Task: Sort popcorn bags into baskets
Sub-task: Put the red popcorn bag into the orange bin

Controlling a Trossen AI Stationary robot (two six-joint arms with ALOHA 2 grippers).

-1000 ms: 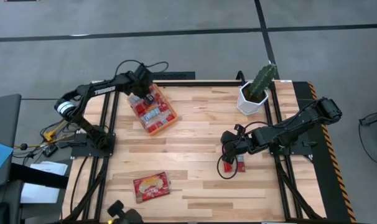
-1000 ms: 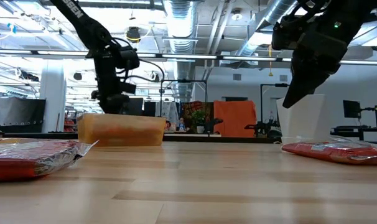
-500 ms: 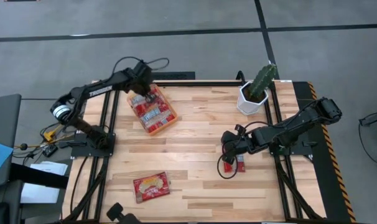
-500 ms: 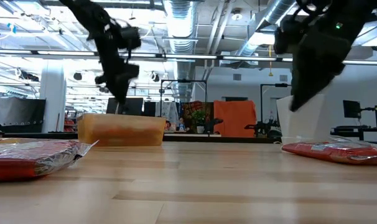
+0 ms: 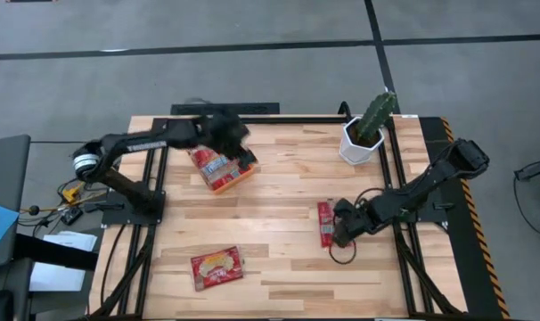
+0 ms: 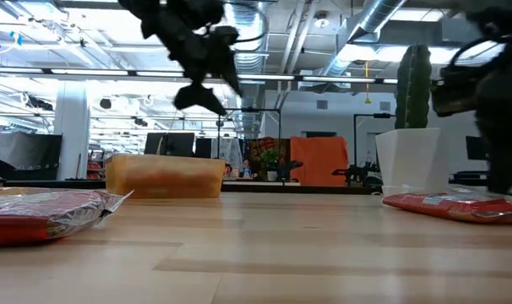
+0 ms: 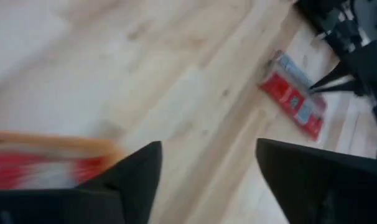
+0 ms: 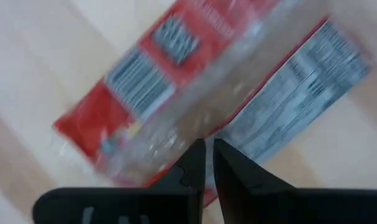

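The left gripper (image 7: 204, 171), fingers spread, hangs over the orange basket's (image 5: 237, 179) edge. The right gripper (image 8: 208, 163), nearly pressed together, sits just above a packet (image 8: 195, 81), seemingly not pinching it.

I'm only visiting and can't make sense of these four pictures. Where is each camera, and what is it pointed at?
High view: above, looking straight down; both arms, basket, cactus.
Low view: table height, looking level; basket, bag; left end effector overhead.
Left wrist: looks past two spread fingers at the table and a bag.
Right wrist: nearly shut fingers close over a bag.
Shared: both wrist views show the bag by the right end effector.
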